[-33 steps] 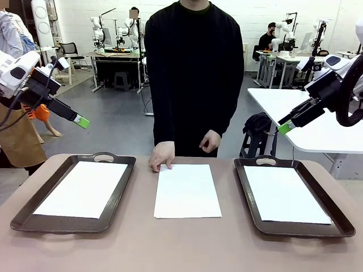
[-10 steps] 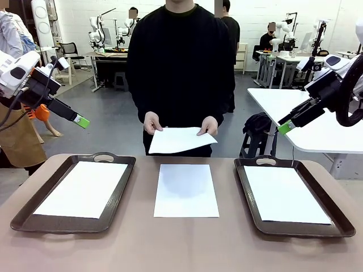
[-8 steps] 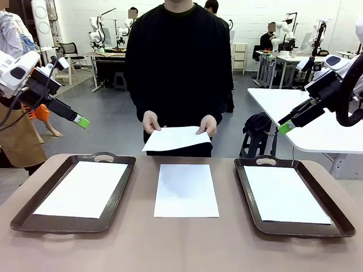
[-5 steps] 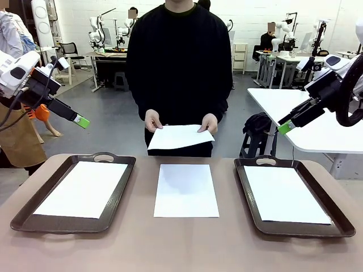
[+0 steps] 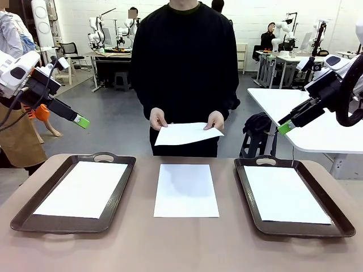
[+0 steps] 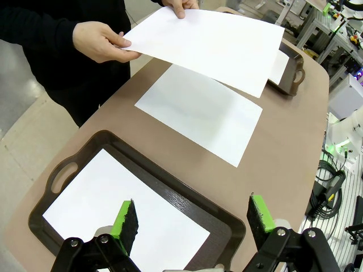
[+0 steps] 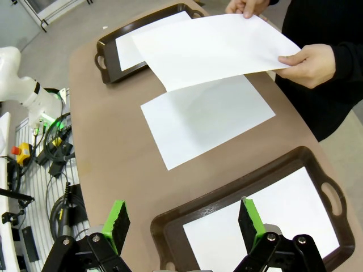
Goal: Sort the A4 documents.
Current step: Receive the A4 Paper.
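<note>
We see matte brown table [image 5: 181, 249], rounded corners; workshop behind, grey floor [image 5: 113, 122]. Two dark brown trays, glossy, raised rims, loop handles: left tray [image 5: 68, 228], right tray [image 5: 300, 231]. A4 documents [image 5: 82, 188], thin, blank white: one flat in each tray, centre sheet [image 5: 186, 190] flat on table between trays, held sheet [image 5: 187, 133] slightly bowed in person's hands [image 5: 157, 119] above far edge. Left gripper [image 5: 82, 120] and right gripper [image 5: 286, 127] aloft at sides, green-padded fingers spread wide, gripping nothing.

The left arm [image 5: 17, 71] and right arm [image 5: 340, 68] have white shells, with black cables [image 5: 347, 116] looping alongside. The left gripper [image 6: 193, 218] and right gripper [image 7: 181, 218] are black, tipped with bright green pads [image 6: 126, 220], and have silver screws [image 6: 72, 242] at the joints. The person's top [image 5: 190, 62] is black and long-sleeved.
</note>
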